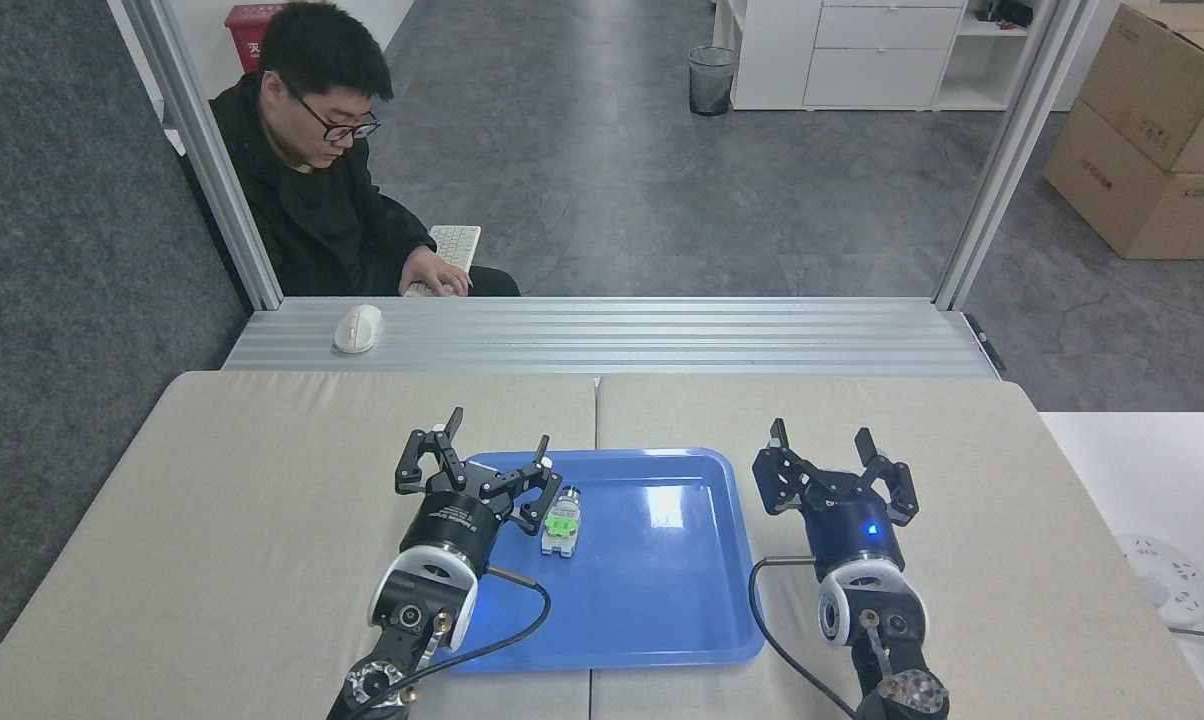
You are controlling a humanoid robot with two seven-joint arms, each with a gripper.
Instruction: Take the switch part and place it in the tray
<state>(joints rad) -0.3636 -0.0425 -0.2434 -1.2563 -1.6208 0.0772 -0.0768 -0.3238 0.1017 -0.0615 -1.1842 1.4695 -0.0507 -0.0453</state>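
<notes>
The left gripper [497,440] is seen spread wide and empty over the tray's [662,610] far left corner. The switch part [561,522] is found lying inside the tray, near its left edge. The right gripper [822,440] is held wide open, empty, just beyond the tray's right edge.

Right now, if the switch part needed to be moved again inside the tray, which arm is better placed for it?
Left. The left gripper is open beside the switch part, at the tray's left rim. The right gripper, also open, is outside the tray's right rim, farther from the part.
</notes>
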